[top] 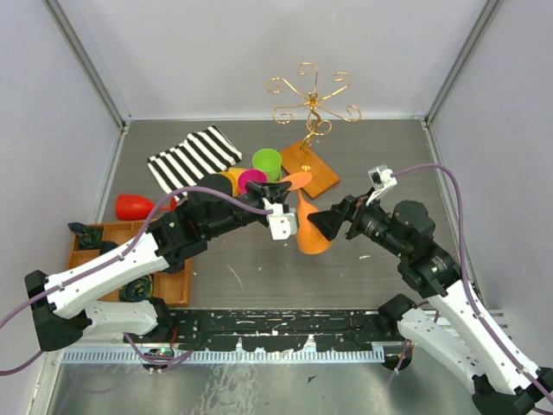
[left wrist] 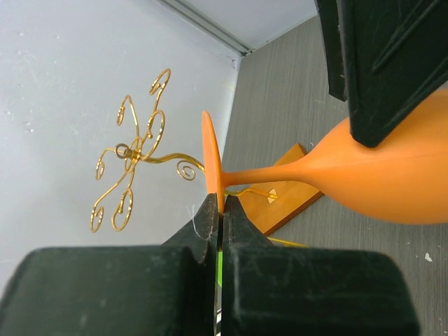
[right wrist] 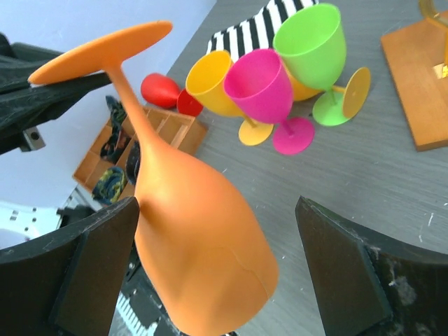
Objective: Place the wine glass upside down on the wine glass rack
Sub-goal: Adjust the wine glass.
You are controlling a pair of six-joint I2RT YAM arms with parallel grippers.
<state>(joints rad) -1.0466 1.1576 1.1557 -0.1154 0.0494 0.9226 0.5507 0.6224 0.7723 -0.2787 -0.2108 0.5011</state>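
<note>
Overhead, I see the orange wine glass (top: 311,232) above the middle of the table (top: 242,268), between my two arms. The left gripper (top: 285,186) reaches in from nine o'clock and pinches the rim of the glass's foot. The right gripper (top: 327,223) faces it from three o'clock, jaws spread to either side of the bowl. The gold wire rack (top: 313,97) stands at twelve o'clock from the glass, well apart, every curled arm bare. Coloured cups (top: 252,180) cluster at ten o'clock, with a striped cloth (top: 194,157) beyond.

From the left wrist, two black jaws are pressed together on the thin lower edge of the foot. The stem runs toward three o'clock into the bowl. The rack shows at nine o'clock, behind the foot and apart from it.

From the right wrist, the bowl fills the centre between widely parted fingers (right wrist: 91,273). One finger is just beside the bowl; I cannot tell whether it touches. The foot points to eleven o'clock, the mouth to six.

I judge the pickup done, with the left gripper alone carrying the glass. Left to do: carry it to the rack, turn the bowl downward, and hang it by the foot on a curled arm.
</note>
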